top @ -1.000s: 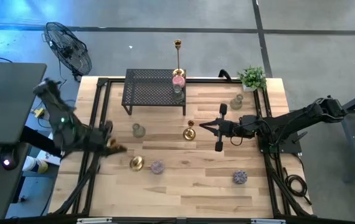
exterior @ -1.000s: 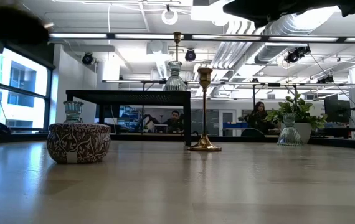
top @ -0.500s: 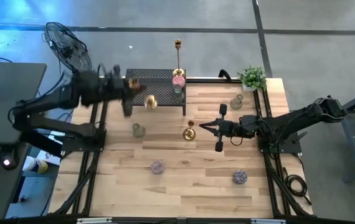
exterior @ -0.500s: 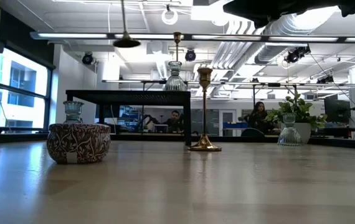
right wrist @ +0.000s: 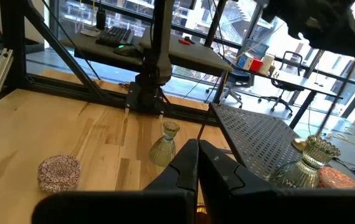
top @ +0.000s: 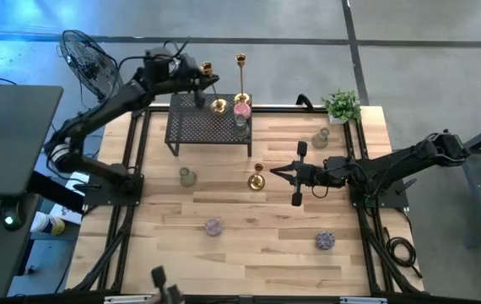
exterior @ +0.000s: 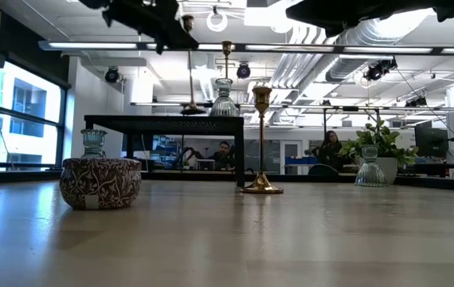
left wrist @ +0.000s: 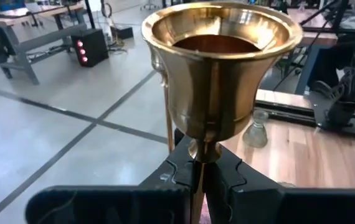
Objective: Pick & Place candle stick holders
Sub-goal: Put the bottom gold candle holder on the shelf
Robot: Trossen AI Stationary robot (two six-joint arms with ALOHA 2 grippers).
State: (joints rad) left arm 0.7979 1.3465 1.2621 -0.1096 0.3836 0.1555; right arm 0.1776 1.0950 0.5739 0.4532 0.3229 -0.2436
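My left gripper [top: 201,81] is shut on a gold candlestick [top: 213,89] over the far part of the black mesh rack [top: 198,127]. The candlestick's cup [left wrist: 221,68] is up and its round base [exterior: 189,104] is down. A second gold candlestick [top: 241,80], a pink holder [top: 241,109] and a pale green holder [top: 240,127] stand on the rack's right end. A third gold candlestick [top: 256,178] stands on the table on its base. My right gripper [top: 274,173] is shut and empty, up in the air beside it. My left gripper pinches the candlestick's thin stem [left wrist: 202,163] between its two fingers, right under the cup. The fingers lie across the stem. The candlestick hangs upright below the fingers, its base [top: 219,105] a little above the rack top.
Pale green holders [top: 187,176] [top: 321,138] and purple ones [top: 213,225] [top: 325,241] stand on the table. A small potted plant [top: 342,105] stands at the far right corner. A fan [top: 93,63] stands beyond the far left corner.
My left gripper has swung from the table's left near side up and toward the far edge, over the rack. It has carried the gold candlestick off the table. The candlestick now hangs upright over the rack's far part.
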